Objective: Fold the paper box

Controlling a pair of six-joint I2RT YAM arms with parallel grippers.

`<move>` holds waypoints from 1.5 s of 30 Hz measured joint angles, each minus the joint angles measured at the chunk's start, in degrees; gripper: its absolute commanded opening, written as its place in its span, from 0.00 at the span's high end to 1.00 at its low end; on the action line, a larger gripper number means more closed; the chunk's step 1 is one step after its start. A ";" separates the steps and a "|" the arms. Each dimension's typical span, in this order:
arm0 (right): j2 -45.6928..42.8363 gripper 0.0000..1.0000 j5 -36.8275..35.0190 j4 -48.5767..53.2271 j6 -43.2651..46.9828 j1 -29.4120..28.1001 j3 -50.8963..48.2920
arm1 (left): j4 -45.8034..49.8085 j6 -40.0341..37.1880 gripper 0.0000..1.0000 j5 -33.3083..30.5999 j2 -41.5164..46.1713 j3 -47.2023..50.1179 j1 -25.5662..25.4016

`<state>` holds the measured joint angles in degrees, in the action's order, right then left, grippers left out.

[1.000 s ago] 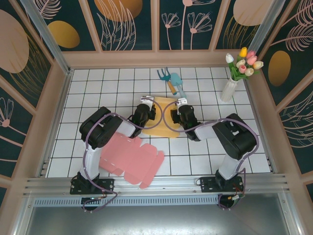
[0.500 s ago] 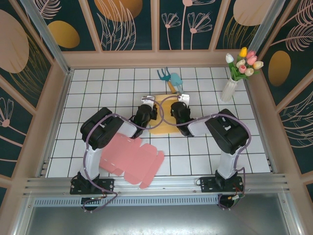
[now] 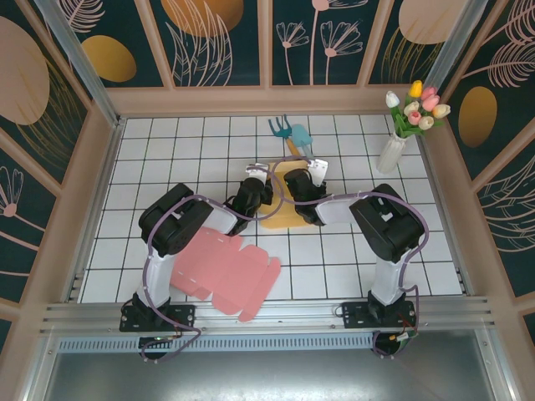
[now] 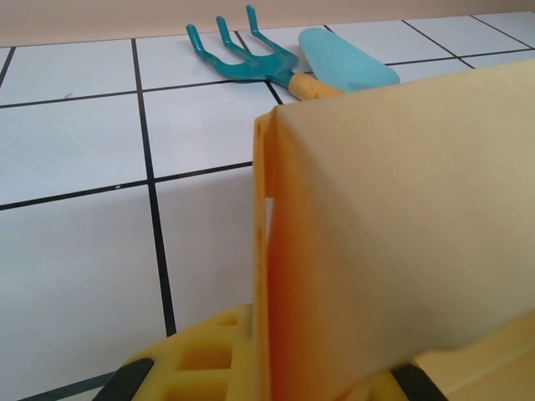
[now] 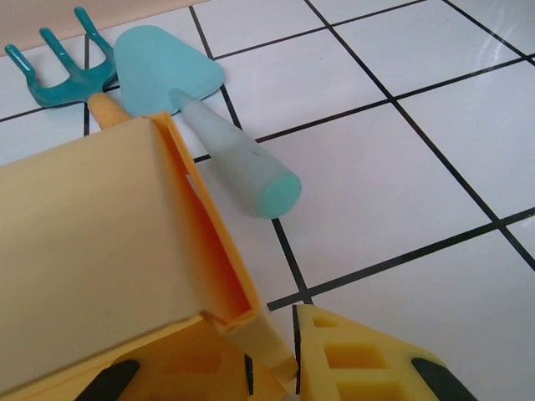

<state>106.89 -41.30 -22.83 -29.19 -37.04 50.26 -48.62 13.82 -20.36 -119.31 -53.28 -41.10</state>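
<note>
Yellow card fills the space between the fingers of the left gripper (image 3: 259, 190): its jaws are closed almost completely, pinching the lower edge of one standing wall of the yellow box (image 4: 401, 217). In the left wrist view that wall rises steeply from the yellow finger pads (image 4: 196, 359).

The right gripper (image 3: 294, 188) meets the box from the 3 o'clock side. A thin end flap runs down beside its right finger (image 5: 359, 359), and the other finger shows below the wall's edge. The jaws stand narrow, but I cannot tell whether they actually clamp the flap.

The box sits half raised near the middle of the tiled table (image 3: 167, 150), held between the two grippers, with the left one at its 9 o'clock. At its 12 o'clock lie a teal fork (image 4: 242, 46) and a teal trowel (image 5: 167, 71). The trowel's handle lies just beside the far corner of the box. A flat pink sheet (image 3: 230, 271) lies at 7 o'clock, and a vase (image 3: 389, 154) of tulips stands well apart at 2 o'clock.

The likely trouble:
- If the arms press toward each other, the thin wall could buckle and crease in the wrong place.
- A shallow hold on the flap could slip, letting the wall spring flat.
- A push toward 12 o'clock could catch the trowel handle and skew the box.
</note>
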 measured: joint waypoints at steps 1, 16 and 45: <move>-0.15 0.76 2.05 -2.64 1.57 0.46 -1.31 | 0.07 0.00 1.00 -0.35 0.00 0.00 0.13; -1.25 0.47 25.00 -15.89 12.85 8.24 -7.34 | 1.29 0.20 1.00 -1.53 0.00 0.02 1.46; 5.29 0.62 19.02 -8.20 15.56 6.54 3.02 | 3.02 0.83 1.00 -2.75 -0.02 -0.76 1.57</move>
<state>112.18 -22.28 -31.03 -13.63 -30.50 53.28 -45.60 14.66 -23.11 -119.33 -54.04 -39.53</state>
